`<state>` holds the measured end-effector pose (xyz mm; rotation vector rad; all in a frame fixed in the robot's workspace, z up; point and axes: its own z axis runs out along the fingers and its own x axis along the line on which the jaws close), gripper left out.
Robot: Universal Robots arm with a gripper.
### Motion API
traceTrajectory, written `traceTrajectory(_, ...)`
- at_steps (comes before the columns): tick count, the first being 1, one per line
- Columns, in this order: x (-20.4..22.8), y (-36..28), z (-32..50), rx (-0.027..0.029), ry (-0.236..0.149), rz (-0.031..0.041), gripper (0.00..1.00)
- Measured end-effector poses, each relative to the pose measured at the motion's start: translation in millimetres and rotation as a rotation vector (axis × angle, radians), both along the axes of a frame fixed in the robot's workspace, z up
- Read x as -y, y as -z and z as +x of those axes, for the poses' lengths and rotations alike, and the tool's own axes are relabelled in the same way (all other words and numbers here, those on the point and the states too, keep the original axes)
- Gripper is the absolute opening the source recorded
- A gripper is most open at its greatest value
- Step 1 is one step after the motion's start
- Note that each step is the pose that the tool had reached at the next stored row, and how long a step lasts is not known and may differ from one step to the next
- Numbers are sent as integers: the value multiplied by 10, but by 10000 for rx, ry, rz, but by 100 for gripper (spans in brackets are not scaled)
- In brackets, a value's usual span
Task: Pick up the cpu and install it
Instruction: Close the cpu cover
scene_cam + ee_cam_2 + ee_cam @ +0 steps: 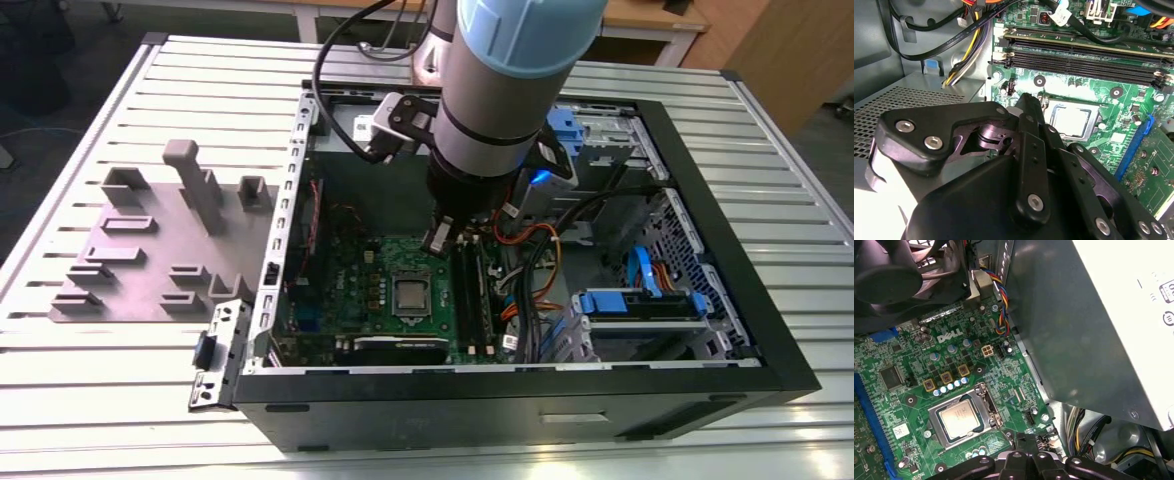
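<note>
Cpu (960, 421) seated in socket frame (939, 410) — end effector (438, 238) above the motherboard (367, 290)

cpu (960, 419) in socket (985, 399) on motherboard (914, 365)

A robotics lab or workshop: a slatted aluminium worktop (107, 400) carries an opened computer case (534, 400) and a grey fixture tray (147, 260).
</note>
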<state>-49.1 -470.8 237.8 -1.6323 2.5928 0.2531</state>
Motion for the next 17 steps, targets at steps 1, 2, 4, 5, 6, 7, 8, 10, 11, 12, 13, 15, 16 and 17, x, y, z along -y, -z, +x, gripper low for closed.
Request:
traceTrajectory(1, 0, 0, 0, 0, -11, 0, 11)
traceTrajectory(2, 0, 0, 0, -1, -34, 0, 11)
traceTrajectory(4, 6, 0, -2, 0, -113, 1, 11)
traceTrajectory(5, 11, 0, -3, 0, -157, 1, 11)
traceTrajectory(6, 15, 0, -5, -1, -201, 0, 11)
traceTrajectory(7, 19, 0, -7, 0, -246, 0, 11)
traceTrajectory(8, 23, 0, -8, -1, -298, 0, 11)
traceTrajectory(10, 24, 0, -8, 1, -372, 1, 11)
traceTrajectory(11, 24, -1, -8, 0, -391, 2, 11)
traceTrajectory(12, 25, -4, -8, -1, -410, 1, 11)
traceTrajectory(13, 25, -5, -8, 0, -433, 1, 11)
traceTrajectory(15, 25, -6, -9, 0, -543, 1, 11)
traceTrajectory(16, 25, -7, -9, -1, -647, 0, 11)
traceTrajectory(17, 25, -7, -9, -1, -760, -1, 11)
